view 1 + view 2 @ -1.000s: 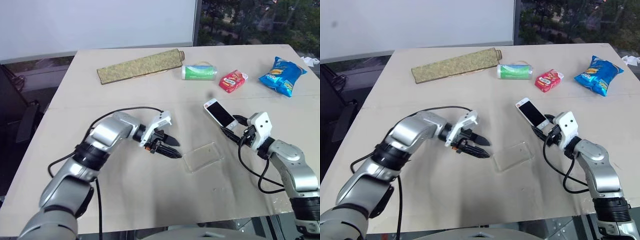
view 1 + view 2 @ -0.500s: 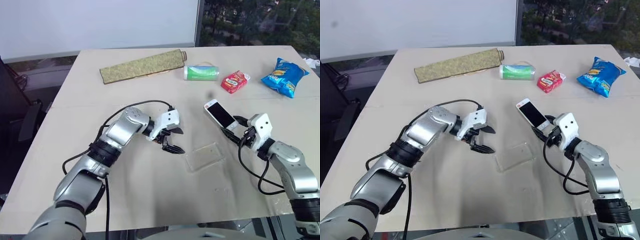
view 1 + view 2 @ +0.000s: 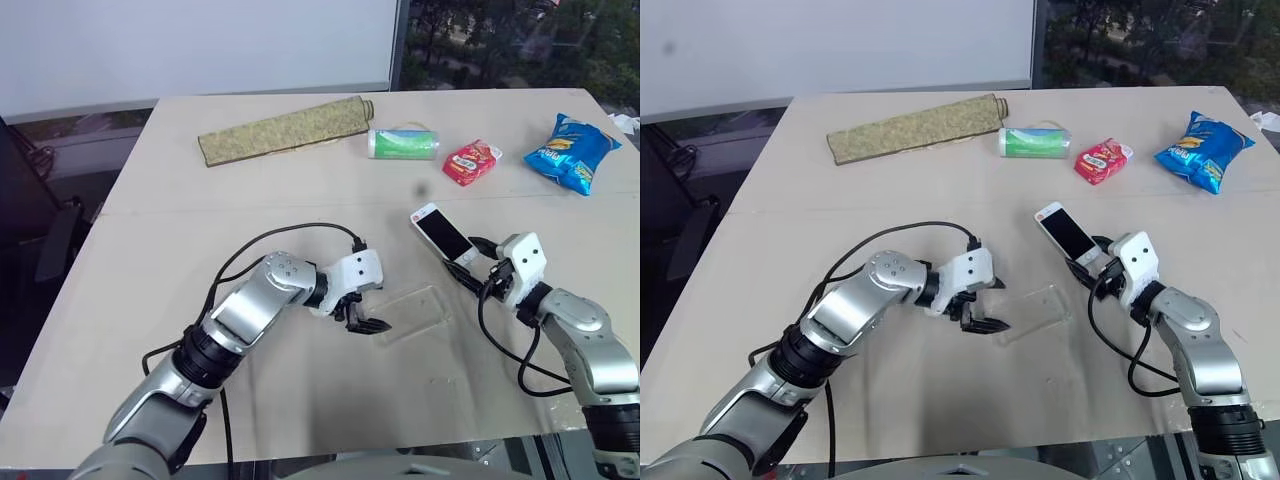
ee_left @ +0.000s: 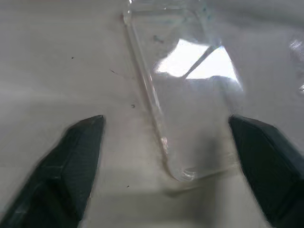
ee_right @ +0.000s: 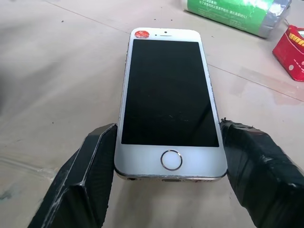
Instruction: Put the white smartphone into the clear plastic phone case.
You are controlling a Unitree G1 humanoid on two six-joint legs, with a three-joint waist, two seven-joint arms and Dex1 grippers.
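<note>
the right gripper point(image 5: 167, 166) is closed on the home-button end of the phone point(image 5: 168, 97) and holds it tilted above the table point(image 3: 200, 230). the left gripper point(image 4: 164, 142) stands open over one end of the case point(image 4: 185, 95), not gripping it. the case lies flat between both arms; its far edge is hard to see. the table is beige. the phone has a black screen and white frame.
</note>
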